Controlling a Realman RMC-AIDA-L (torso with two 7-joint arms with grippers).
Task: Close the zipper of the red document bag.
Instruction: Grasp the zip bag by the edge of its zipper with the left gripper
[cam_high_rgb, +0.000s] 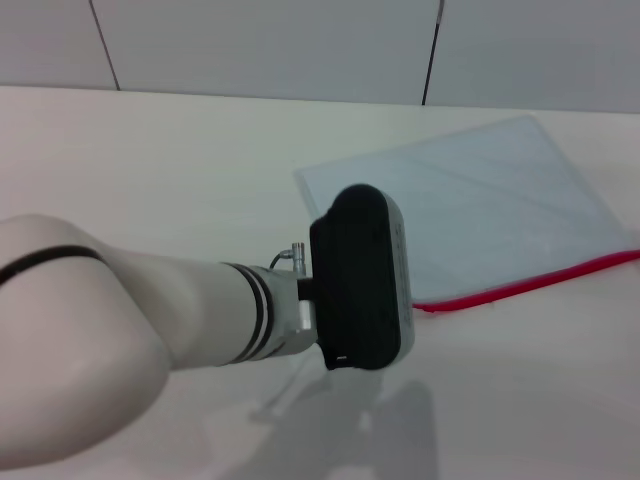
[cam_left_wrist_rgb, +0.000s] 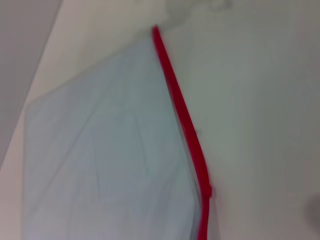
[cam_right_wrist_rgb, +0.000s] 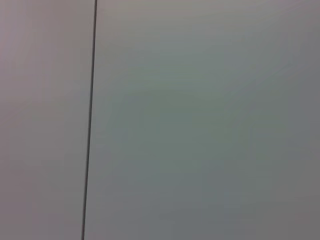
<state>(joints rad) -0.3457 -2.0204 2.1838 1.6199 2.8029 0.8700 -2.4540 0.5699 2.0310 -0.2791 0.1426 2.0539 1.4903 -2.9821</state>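
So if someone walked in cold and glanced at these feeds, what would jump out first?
The left arm's black wrist housing fills the middle of the head view, hanging above the table by the near-left corner of the blue-grey document bag. Next is the zipper, a bright red strip along the pouch's near edge. The right wrist view shows only a pale panelled wall.

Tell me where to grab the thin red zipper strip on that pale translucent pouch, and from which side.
Grip the thin red zipper strip at the small lump on it, probably the slider. Come from above: the flat translucent blue-grey pouch lies flat on the white table, with the strip along its near edge.
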